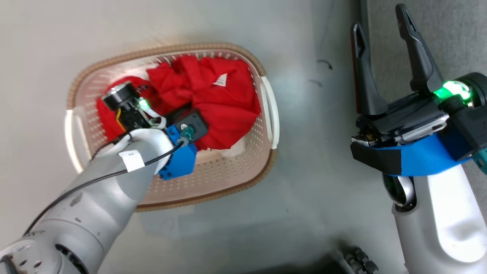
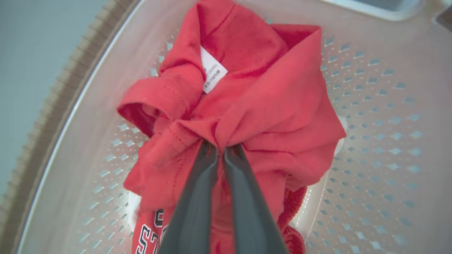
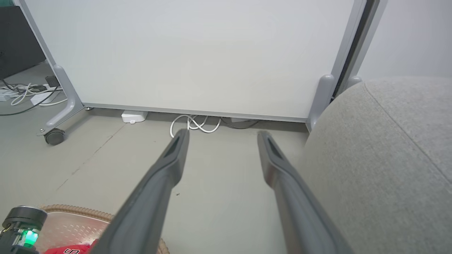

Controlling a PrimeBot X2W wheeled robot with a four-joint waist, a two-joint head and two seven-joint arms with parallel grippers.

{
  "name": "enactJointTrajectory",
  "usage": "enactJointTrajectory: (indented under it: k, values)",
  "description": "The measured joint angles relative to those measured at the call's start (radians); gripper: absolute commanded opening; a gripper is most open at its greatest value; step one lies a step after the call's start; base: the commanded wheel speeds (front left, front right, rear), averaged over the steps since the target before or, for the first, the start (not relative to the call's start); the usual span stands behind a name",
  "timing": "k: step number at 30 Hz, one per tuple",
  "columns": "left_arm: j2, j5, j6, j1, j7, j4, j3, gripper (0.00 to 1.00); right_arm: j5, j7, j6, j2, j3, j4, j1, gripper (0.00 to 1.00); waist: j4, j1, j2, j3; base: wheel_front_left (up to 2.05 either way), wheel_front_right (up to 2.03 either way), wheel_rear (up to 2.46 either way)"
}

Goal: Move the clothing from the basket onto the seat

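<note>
The clothing (image 1: 213, 95) is a bunched heap of bright red fabric with a small white label, lying in the oval cream basket (image 1: 243, 167) with a brown rim. My left arm (image 1: 114, 179) reaches down into the basket. In the left wrist view my left gripper (image 2: 220, 146) is shut on a gathered fold of the clothing (image 2: 275, 106), with white lettering showing low down. My right gripper (image 1: 379, 19) stands open to the right of the basket, with nothing between its fingers. The light grey seat (image 3: 381, 158) lies just to its right.
A white panel on castors (image 3: 194, 53) stands ahead of the right gripper (image 3: 221, 137), with white cables (image 3: 194, 123) on the floor at its foot. Bare grey floor (image 1: 315, 125) separates the basket from the seat (image 1: 449, 26). The basket rim (image 3: 70, 211) shows at lower left.
</note>
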Motion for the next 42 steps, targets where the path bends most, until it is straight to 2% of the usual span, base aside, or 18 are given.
enactJointTrajectory:
  k: [12,22,33,42]
  values:
    - [0.008,-0.077,0.034,0.111,0.000,-0.185,0.151,0.00,-0.010,0.000,0.000,0.000,-0.024,0.065,0.035,1.00,0.060,-0.0001,0.0000,-0.169,0.00,0.00,0.00]
    - [0.019,-0.081,0.059,0.245,0.000,-0.348,0.305,0.00,-0.017,0.000,0.000,0.000,-0.049,0.107,0.108,1.00,0.102,-0.0001,0.0000,-0.331,0.00,0.00,0.00]
    - [0.027,-0.035,0.059,0.362,0.000,-0.516,0.510,0.00,-0.008,0.000,0.000,0.000,-0.062,0.136,0.178,1.00,0.144,-0.0002,0.0000,-0.487,0.00,0.00,0.00]
    - [0.022,0.013,0.033,0.413,0.000,-0.636,0.652,0.00,0.012,0.000,0.000,0.000,-0.058,0.158,0.231,1.00,0.163,-0.0002,0.0001,-0.609,0.00,0.00,0.00]
